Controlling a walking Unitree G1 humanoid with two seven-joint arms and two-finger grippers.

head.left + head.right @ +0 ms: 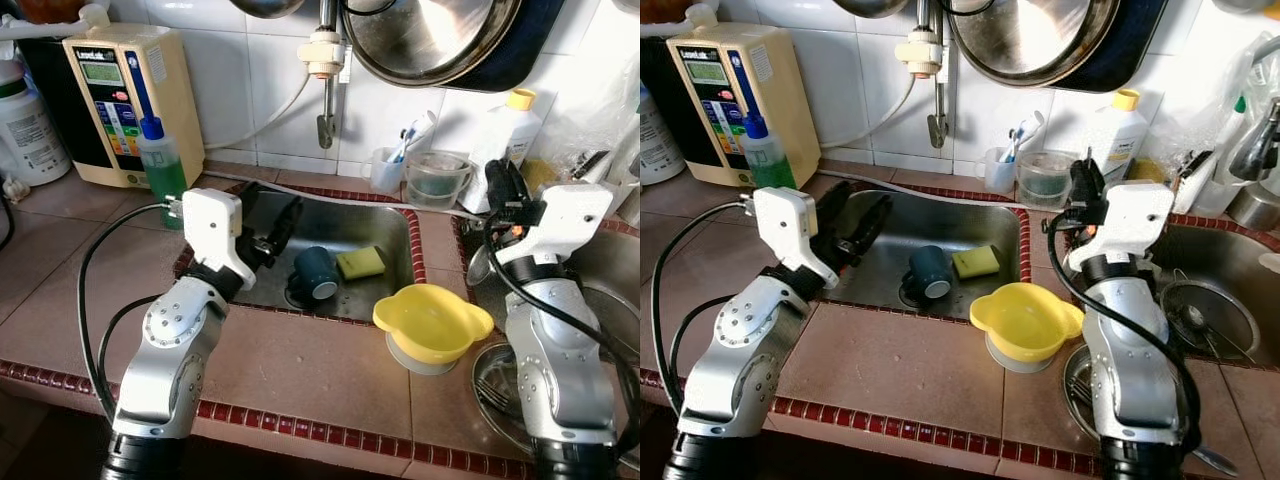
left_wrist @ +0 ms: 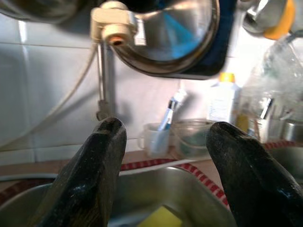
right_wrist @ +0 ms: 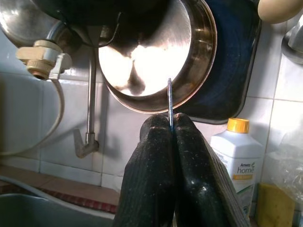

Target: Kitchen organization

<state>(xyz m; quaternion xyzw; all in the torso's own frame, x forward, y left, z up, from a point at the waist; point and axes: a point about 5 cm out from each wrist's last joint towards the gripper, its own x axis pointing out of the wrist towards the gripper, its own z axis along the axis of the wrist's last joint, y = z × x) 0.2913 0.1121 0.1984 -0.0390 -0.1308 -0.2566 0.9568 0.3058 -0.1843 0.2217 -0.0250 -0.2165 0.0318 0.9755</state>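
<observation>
My left gripper (image 1: 272, 228) hangs open over the left end of the steel sink (image 1: 385, 225), its two black fingers (image 2: 90, 175) spread wide with nothing between them. In the sink lie a dark teal mug (image 1: 317, 272) on its side and a yellow sponge (image 1: 361, 262). A yellow bowl (image 1: 430, 322) rests upside-up on a pale dish on the tiled counter in front of the sink. My right gripper (image 3: 171, 137) is raised over the divider to the right of the sink, shut on a thin metal utensil (image 3: 169, 101) that sticks up edge-on between its fingertips.
A tap (image 1: 326, 70) and hanging steel pans (image 1: 430, 35) are above the sink. Along the wall stand a green soap bottle (image 1: 160, 165), a water unit (image 1: 125, 100), a cup with toothbrushes (image 1: 388, 165), a glass bowl (image 1: 436, 177) and a white bottle (image 1: 507, 135). A second basin (image 1: 1215, 290) lies right.
</observation>
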